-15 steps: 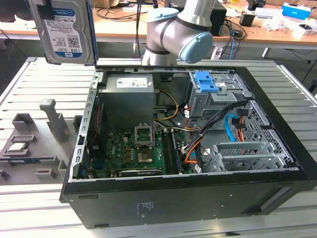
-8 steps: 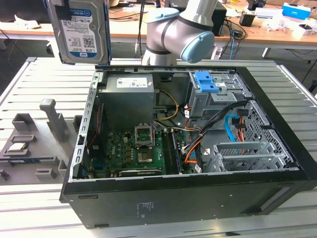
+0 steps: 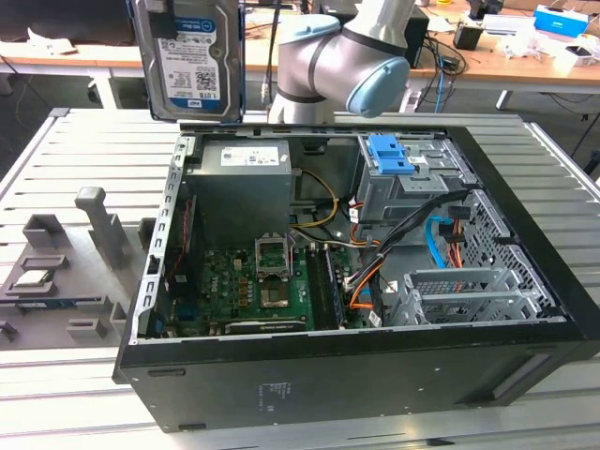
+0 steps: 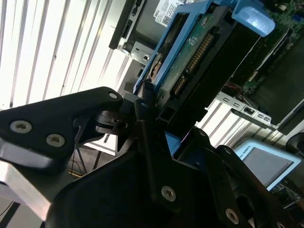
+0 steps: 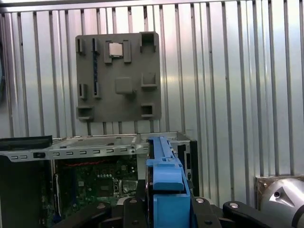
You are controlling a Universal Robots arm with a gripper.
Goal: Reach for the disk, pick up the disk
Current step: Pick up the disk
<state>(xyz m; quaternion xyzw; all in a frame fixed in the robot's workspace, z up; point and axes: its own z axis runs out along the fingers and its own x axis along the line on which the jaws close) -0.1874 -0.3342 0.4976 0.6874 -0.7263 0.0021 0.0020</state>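
Blue-railed disk [image 3: 192, 61] clamped in gripper [image 4: 154, 111], jaws narrowed on its edge; hung clear above far-left corner of open computer case [image 3: 356, 356]. Reached, picked up; seemingly nothing left.

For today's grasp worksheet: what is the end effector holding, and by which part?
The hard drive, clamped by the end effector at one end, across its blue rail frame.
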